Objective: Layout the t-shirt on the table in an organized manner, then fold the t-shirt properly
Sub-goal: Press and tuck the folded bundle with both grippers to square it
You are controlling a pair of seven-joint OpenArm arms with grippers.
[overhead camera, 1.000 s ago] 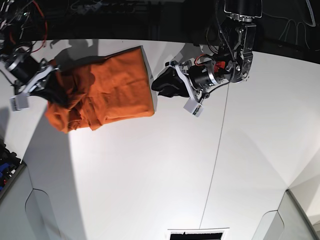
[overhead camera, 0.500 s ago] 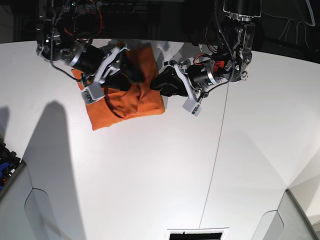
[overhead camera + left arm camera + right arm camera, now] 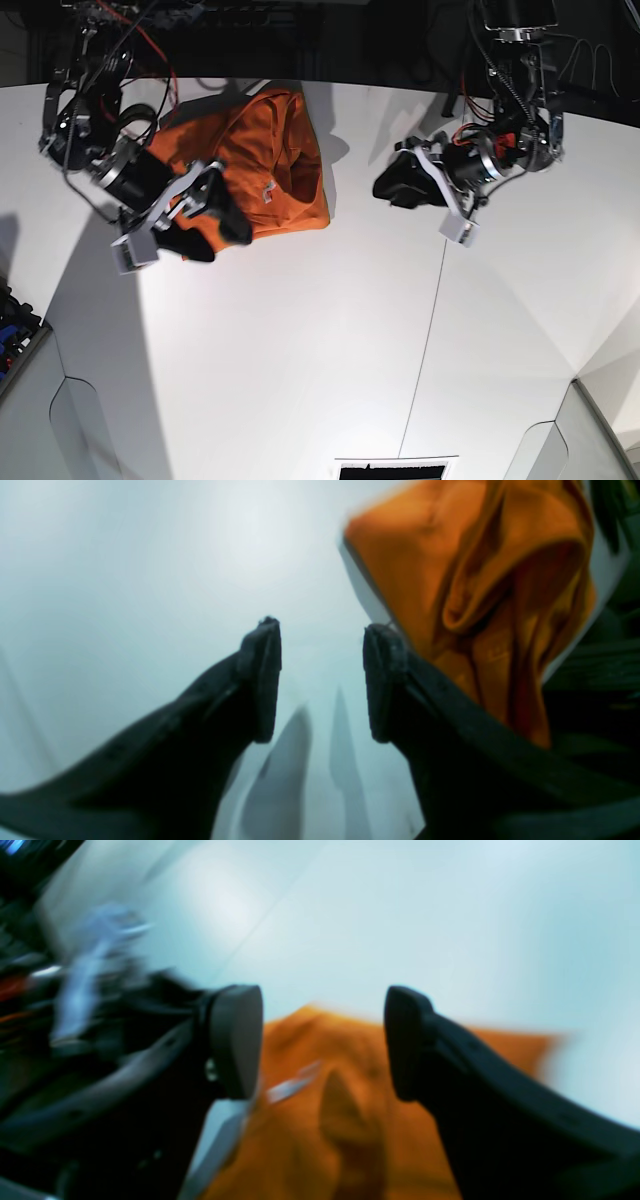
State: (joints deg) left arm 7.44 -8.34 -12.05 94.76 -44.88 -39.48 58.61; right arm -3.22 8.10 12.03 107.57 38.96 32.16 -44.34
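The orange t-shirt [image 3: 265, 150] lies in a folded, somewhat rumpled bundle at the far left-centre of the white table [image 3: 300, 350], a small white tag [image 3: 268, 190] showing on top. My right gripper [image 3: 215, 232] hovers open at the shirt's near-left edge. In the right wrist view, blurred, the right gripper [image 3: 322, 1040] holds nothing, with the t-shirt [image 3: 350, 1130] and tag [image 3: 292, 1085] below. My left gripper [image 3: 385, 188] sits to the right of the shirt, apart from it. In the left wrist view, the left gripper [image 3: 322, 680] is open over bare table, the t-shirt [image 3: 475, 580] off to its upper right.
A thin dark seam [image 3: 425, 340] runs across the table right of centre. A dark vent slot [image 3: 390, 468] sits at the near edge. Blue items [image 3: 12, 335] lie at the left border. Dark background and cables run along the far edge.
My right gripper has opened, let go of the shirt and drawn back toward the near left. The left arm has shifted right, away from the shirt. The shirt now rests folded over.
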